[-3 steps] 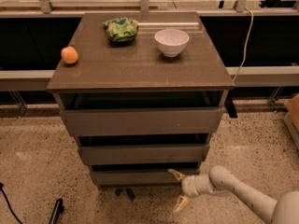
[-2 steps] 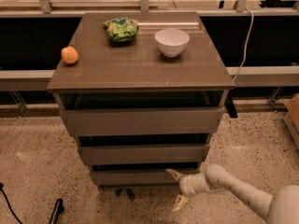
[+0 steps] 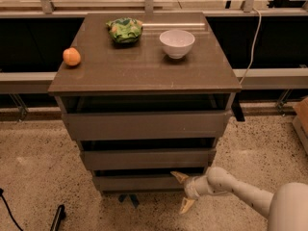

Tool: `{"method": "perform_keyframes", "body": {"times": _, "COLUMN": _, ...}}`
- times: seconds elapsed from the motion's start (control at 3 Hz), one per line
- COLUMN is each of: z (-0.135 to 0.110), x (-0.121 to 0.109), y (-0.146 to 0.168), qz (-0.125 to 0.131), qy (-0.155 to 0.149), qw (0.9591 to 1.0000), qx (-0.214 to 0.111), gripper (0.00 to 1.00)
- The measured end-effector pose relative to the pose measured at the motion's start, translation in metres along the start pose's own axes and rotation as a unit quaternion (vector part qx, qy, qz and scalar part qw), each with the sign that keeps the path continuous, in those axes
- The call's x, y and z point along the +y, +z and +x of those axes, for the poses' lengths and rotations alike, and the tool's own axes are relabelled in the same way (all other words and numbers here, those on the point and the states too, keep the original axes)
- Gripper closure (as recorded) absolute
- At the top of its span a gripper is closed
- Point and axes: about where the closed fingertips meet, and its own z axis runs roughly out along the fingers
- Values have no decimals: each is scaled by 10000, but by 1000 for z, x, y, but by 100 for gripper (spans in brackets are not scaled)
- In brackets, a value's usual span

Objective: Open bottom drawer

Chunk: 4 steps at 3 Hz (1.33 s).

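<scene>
- grey-brown three-drawer cabinet with flat brown top fills centre of frame, standing on speckled terrazzo floor
- bottom drawer, plain grey-brown handleless front, lowest and narrowest of the three, low centre of frame; dark gap above it, front looks about flush, interior not visible
- middle grey-brown drawer front directly above it, wider; top grey-brown drawer front widest and tallest, dark gap under the cabinet top
- white-armed robot gripper with tan fingers at lower right of centre, at the right end of the bottom drawer front; arm comes in from bottom right corner
- gripper fingers spread wide, nothing between them; upper finger lies over the right end of the bottom drawer front, contact can't be told; lower finger points down toward the floor
- on cabinet top: small round orange fruit near left edge, crumpled green bag at back centre, white round bowl just right of it, all apart
- thin white cable hangs at upper right, beside the cabinet
- black cable on the floor, bottom left corner
</scene>
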Motion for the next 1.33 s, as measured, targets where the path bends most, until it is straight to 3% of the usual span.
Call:
{"method": "perform_keyframes", "body": {"times": 0.33, "z": 21, "x": -3, "y": 3, "qz": 151, "qy": -20, "qw": 9996, "qx": 221, "gripper": 0}}
{"method": "perform_keyframes", "body": {"times": 0.67, "z": 30, "x": -8, "y": 4, "qz": 316, "qy": -161, "qw": 9991, "qx": 221, "gripper": 0}}
{"method": "perform_keyframes", "body": {"times": 1.33, "z": 51, "x": -20, "y": 18, "qz": 199, "qy": -296, "qw": 9970, "qx": 680, "gripper": 0}}
